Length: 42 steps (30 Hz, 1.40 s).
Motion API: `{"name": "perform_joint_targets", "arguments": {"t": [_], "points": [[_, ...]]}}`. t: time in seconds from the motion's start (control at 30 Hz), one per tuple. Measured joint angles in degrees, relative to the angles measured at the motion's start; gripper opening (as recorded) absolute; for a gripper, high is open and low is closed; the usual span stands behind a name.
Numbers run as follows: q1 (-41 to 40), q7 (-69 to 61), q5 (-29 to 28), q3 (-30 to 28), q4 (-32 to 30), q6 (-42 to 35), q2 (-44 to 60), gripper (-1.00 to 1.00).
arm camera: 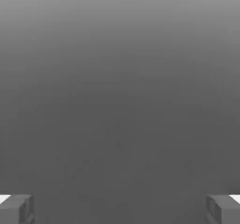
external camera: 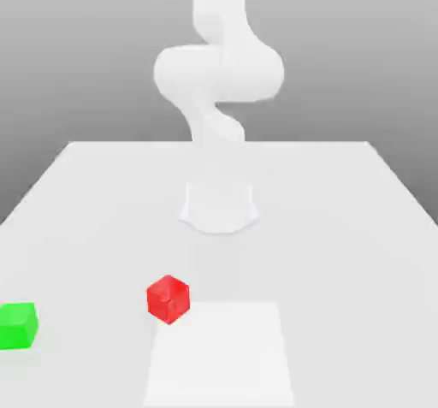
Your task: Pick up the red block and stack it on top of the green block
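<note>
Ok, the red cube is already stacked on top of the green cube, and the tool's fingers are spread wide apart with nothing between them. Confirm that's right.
Not stacked: in the exterior view the red cube sits on the table, apart from the green cube. The rest stands: the tool is open and empty.

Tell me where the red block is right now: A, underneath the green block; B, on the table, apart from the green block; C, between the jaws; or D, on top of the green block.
B: the red block sits on the table, with open tabletop between it and the green block.
</note>
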Motion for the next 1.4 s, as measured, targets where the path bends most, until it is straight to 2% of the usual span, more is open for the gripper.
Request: {"name": "perform_joint_targets", "arguments": {"t": [0.53, 0.6, 0.77, 0.8, 1.03, 1.3, 1.4], "points": [[-11.31, 19.13, -0.18, 0.04, -29.41, 23.35, 29.89, 0.0], [-12.16, 21.01, -0.15, -0.4, -31.38, 29.15, 37.55, 0.0], [-12.71, 21.55, 0.2, -0.36, -30.88, 39.29, 49.79, 0.0], [-12.8, 21.6, 0.18, -0.27, -30.63, 40.92, 51.72, -1.0], [-12.95, 21.74, 0.0, -0.14, -30.59, 41.35, 52.14, -1.0], [-13.07, 21.43, -0.04, -0.28, -32.43, 28.54, 37.5, -1.0], [-14.15, 15.36, 1.34, -2.55, -28.98, 25.51, 38.11, -1.0]]}}
